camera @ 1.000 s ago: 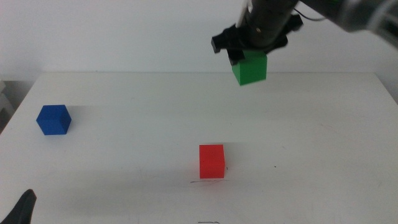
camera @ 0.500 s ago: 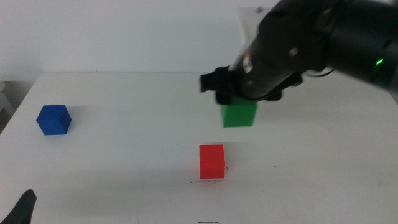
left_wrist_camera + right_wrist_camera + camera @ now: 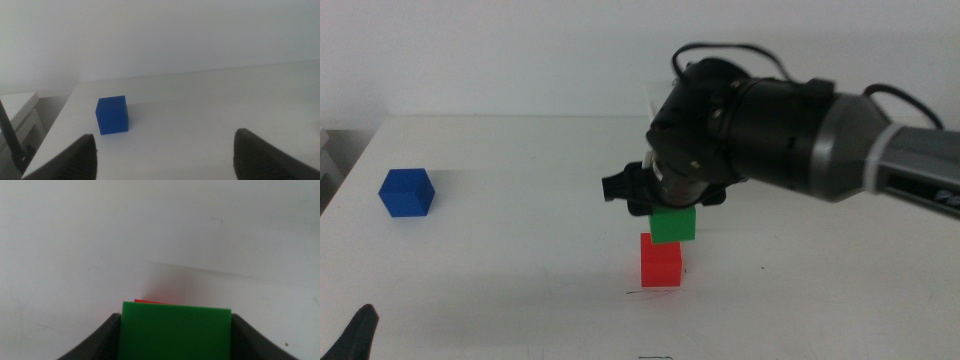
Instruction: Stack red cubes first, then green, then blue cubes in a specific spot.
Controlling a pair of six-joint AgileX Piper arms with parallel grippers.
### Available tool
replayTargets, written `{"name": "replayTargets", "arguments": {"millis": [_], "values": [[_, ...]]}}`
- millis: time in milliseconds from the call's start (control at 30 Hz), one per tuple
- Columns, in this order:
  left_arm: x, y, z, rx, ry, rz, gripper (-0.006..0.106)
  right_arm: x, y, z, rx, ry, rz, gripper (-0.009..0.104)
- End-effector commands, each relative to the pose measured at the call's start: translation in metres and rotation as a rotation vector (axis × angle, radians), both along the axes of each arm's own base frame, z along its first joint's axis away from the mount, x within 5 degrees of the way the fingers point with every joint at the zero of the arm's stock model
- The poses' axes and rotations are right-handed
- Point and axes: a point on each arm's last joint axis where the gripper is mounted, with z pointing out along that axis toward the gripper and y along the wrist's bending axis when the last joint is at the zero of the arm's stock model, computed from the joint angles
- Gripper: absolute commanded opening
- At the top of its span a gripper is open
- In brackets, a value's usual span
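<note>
The red cube stands on the table near the front centre. Directly above it hangs the green cube, with my right gripper shut on it; the green cube's underside is still a little way above the red cube's top. In the right wrist view the green cube fills the space between the jaws, and only a sliver of the red cube peeks past it. The blue cube sits alone at the far left, also seen as the blue cube ahead of my open left gripper, which waits at the front left corner.
The white table ends at a wall behind. A thin dark mark lies on the table just in front of the red cube. The right arm's bulky dark body hangs over the centre right.
My right gripper has carried the green cube from high at the back down and leftward until it sits right over the red cube. The blue cube and left gripper have not moved.
</note>
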Motion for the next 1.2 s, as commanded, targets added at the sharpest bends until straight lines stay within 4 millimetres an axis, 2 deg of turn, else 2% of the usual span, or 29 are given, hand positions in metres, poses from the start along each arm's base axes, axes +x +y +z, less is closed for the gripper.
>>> {"name": "replayTargets", "arguments": {"millis": [0,200,533,1167], "values": [[-0.002,-0.001,0.009,-0.019,-0.105,-0.011,0.094,0.001,-0.002,0.024,0.042,-0.087,0.02,-0.001],[-0.002,-0.001,0.009,-0.019,-0.105,-0.011,0.094,0.006,0.006,0.009,0.041,-0.077,0.035,-0.001],[-0.002,-0.001,0.009,-0.019,-0.105,-0.011,0.094,0.008,0.01,0.0,0.041,-0.055,0.032,-0.001],[-0.002,-0.001,0.009,-0.019,-0.105,-0.011,0.094,0.009,0.011,-0.008,0.052,-0.03,-0.013,-0.001]]}}
